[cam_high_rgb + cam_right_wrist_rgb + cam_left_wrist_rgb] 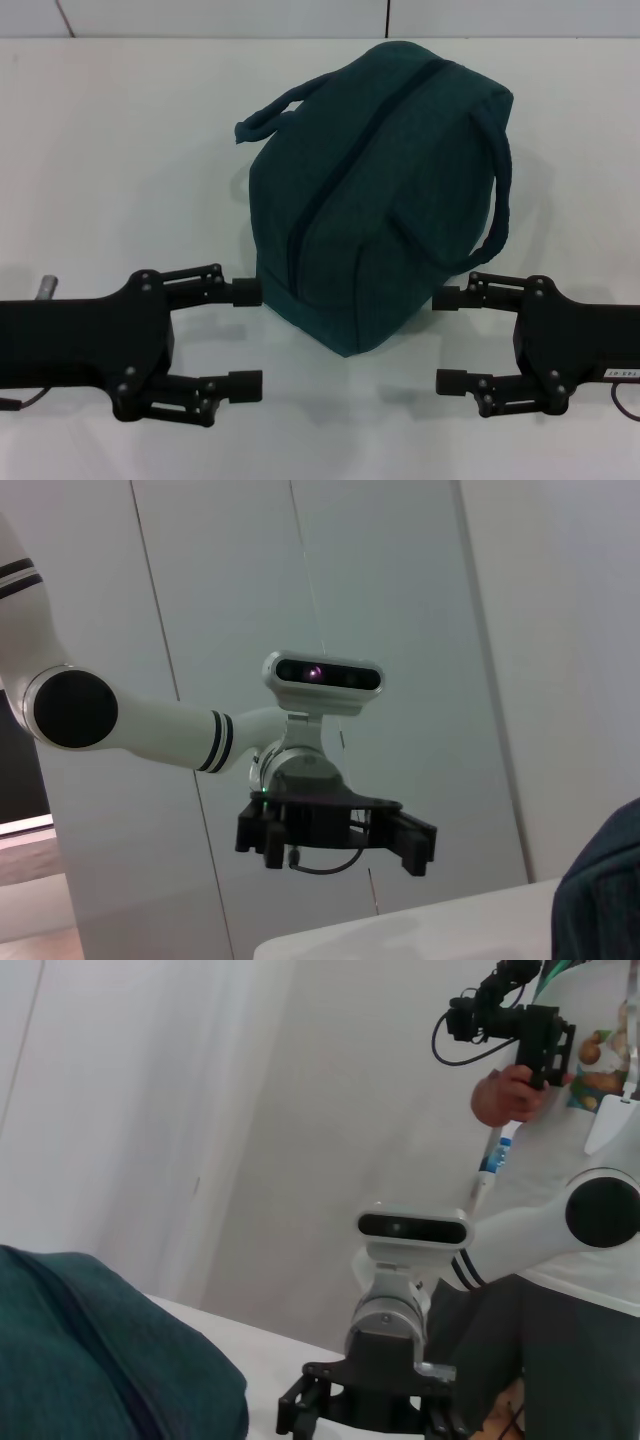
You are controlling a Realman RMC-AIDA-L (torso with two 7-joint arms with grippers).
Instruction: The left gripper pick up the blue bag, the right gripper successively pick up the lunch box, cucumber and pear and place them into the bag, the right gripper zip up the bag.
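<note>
**Sitting zipped on the bench, the bag is flanked by two empty grippers**

Standing closed near the middle of the white bench, the blue bag is reaching back toward the far edge, its dark zipper running along the top from the near end to the far end. One rolled handle is sticking out on the robot's left side – the other handle is looping down the right side. The bag's near end is lying between the two grippers.

The left gripper is hovering at the near edge, pointing inward, its jaws spread wide and holding nothing; its upper fingertip is sitting just beside the bag's near left corner, and whether it is touching the fabric is hard to tell. The right gripper is facing it from the other side, likewise gaping and empty, its upper fingertip close to the bag's near right side.

In the left wrist view a person is standing behind the right arm – a hand is gripping a camera rig.
</note>
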